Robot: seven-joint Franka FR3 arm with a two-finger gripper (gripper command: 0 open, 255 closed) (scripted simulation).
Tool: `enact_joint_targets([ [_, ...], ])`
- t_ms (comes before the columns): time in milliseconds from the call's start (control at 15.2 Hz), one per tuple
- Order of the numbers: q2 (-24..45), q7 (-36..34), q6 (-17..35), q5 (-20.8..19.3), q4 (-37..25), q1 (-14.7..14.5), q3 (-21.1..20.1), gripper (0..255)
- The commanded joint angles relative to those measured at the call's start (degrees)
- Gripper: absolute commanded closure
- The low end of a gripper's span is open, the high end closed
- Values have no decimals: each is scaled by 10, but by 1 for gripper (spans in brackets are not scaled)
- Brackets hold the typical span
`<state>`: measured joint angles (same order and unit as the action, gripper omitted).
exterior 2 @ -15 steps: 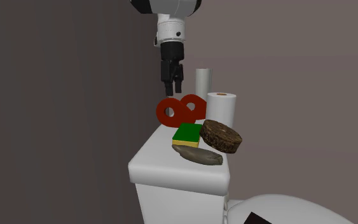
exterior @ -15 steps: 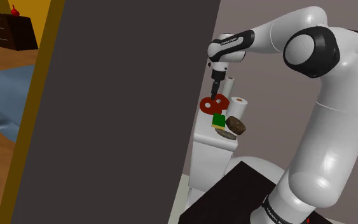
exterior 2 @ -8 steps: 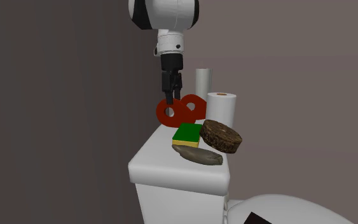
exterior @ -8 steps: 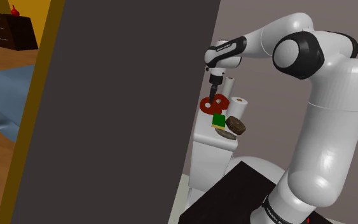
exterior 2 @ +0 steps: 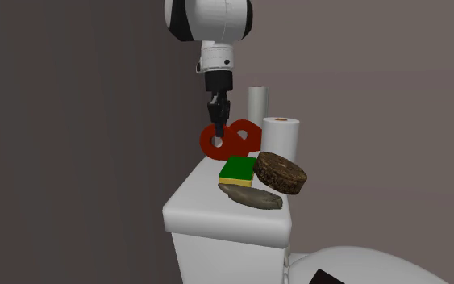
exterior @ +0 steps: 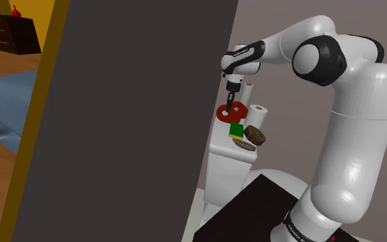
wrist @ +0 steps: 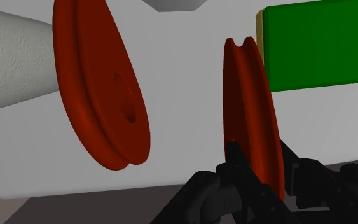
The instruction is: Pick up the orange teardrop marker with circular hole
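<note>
The pincer [exterior 2: 217, 134] is clamping the red-orange marker [exterior 2: 206, 147] across its two flat faces. The disc is standing on edge between the black fingers [wrist: 238, 175], whose tips are reaching down roughly level with its round hole. It is resting on the white tank lid [exterior 2: 194, 208] directly under the pincer. The grip is looking narrow and close to the rim, so it seems wise to be holding the squeeze firm and lifting straight up along the fingers' own line, with no twist of the wrist, which could be letting the thin disc pivot or slip out. A second red marker [wrist: 101, 95] is standing just off one side of the pincer, apart from the clasped one. A green sponge [wrist: 317, 44] is lying close on the opposite side, just past the held disc's edge. Any sideways drift during the lift is therefore risking a knock to one of them. Farther beyond the sponge, a brown round block [exterior 2: 281, 172] and a grey oblong piece [exterior 2: 251, 196] are sitting well clear. Two white paper rolls [exterior 2: 281, 139] are standing behind the markers. A slow vertical rise, with travel starting only once the disc is above its twin, is probably the safest course.
</note>
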<state>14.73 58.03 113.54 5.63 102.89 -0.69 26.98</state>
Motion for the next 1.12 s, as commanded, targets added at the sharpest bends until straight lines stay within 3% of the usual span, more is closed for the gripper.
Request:
enact_joint_targets([
  [0, 13, 1, -1, 3, -4, 1, -1, 255],
  [264, 4, -6, 8, -2, 13, -2, -5, 255],
  [1056, -22, -14, -77, -16, -49, -1, -5, 255],
])
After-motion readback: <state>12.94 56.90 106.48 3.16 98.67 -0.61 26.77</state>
